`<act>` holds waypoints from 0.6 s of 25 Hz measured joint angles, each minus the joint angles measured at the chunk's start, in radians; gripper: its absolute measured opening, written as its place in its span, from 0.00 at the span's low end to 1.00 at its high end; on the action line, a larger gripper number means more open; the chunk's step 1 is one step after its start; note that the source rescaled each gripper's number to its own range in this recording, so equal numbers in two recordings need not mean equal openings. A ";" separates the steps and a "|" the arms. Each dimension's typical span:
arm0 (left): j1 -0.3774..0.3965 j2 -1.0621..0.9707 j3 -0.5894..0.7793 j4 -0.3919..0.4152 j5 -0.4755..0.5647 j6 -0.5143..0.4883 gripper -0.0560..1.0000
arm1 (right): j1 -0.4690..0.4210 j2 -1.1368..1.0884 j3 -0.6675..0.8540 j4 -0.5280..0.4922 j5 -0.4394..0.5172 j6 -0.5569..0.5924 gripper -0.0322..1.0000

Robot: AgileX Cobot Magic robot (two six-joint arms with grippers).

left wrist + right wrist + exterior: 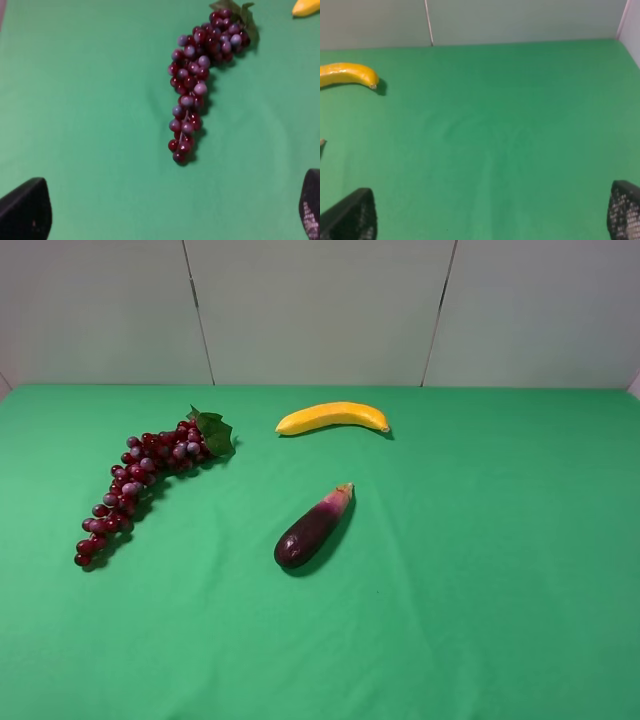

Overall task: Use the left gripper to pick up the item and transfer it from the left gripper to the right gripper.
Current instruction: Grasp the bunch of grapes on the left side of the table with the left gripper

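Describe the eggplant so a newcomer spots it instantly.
On the green cloth, look near the middle, in front of the yellow banana and right of the grape bunch. The eggplant lies diagonally there: the only smooth, dark purple single piece, paler toward its stem.

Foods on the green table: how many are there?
3. The grapes lie on the left, the banana at the back, the eggplant in front of it. Nothing seems hidden.

The green cloth (500, 600) looks matt and faintly creased; the grapes (135, 485) are glossy, plastic-looking beads; the eggplant (313, 528) shines smooth and waxy; the banana (332, 417) has a softer sheen; the right gripper (487, 215) has rough, dimpled black fingers (623, 212).
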 joint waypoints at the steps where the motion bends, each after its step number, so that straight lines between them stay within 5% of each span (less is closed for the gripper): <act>1: 0.000 0.046 -0.014 0.001 0.000 -0.001 1.00 | 0.000 0.000 0.000 0.000 0.000 0.000 1.00; 15: 0.000 0.611 -0.063 0.034 -0.091 -0.032 1.00 | 0.000 0.000 0.000 0.000 0.000 0.000 1.00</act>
